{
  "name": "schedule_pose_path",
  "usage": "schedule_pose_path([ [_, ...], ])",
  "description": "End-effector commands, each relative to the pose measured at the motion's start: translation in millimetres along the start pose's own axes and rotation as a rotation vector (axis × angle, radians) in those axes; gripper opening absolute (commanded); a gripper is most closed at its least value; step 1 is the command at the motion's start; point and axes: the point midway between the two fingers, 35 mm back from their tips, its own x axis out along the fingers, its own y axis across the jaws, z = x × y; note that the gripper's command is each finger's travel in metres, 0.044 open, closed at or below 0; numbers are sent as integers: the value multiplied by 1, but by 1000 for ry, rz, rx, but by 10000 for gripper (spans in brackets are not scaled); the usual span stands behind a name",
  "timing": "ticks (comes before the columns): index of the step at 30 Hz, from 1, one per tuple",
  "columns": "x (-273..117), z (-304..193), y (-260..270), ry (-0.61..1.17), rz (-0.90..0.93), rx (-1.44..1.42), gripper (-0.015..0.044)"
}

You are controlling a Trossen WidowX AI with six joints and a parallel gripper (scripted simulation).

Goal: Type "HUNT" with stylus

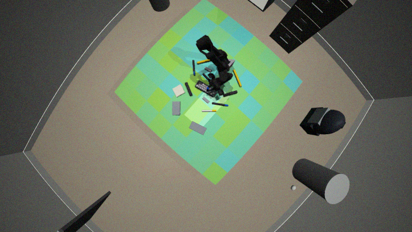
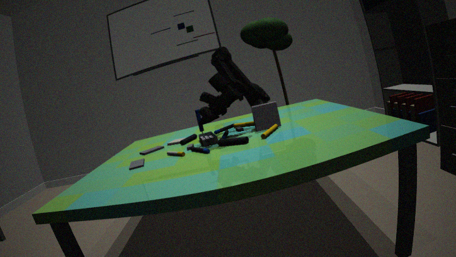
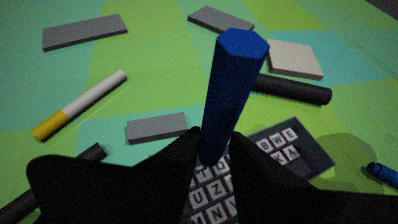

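Note:
My gripper [image 2: 200, 116] [image 3: 214, 135] is shut on the blue stylus [image 2: 198, 114] [image 3: 234, 82], which stands nearly upright with its thin tip down. The dark keyboard [image 1: 201, 85] [image 2: 208, 138] [image 3: 317, 159] with pale letter keys lies below. In the wrist view the keys B, W, E, K, A, T, Q, U, Z, M and N show around the fingers; others are hidden behind them. In the exterior view the tip is at the top of the keyboard's far left side. The tip is hidden in the wrist view, and I cannot tell whether it touches a key.
A grey block [image 1: 205, 99] [image 3: 157, 128] and a white-yellow marker [image 1: 207, 110] [image 3: 80, 105] lie near the keyboard. A black cylinder [image 1: 188, 88] [image 3: 295, 90] and a cream block [image 1: 178, 90] [image 3: 294, 59] lie beyond it. A grey panel [image 2: 266, 116] stands by the arm's base.

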Motion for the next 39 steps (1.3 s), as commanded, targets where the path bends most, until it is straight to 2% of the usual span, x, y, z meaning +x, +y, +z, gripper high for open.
schedule_pose_path([
  [1,1,-3,1,1,5,-7,81],
  [39,7,-12,0,1,5,-8,81],
])
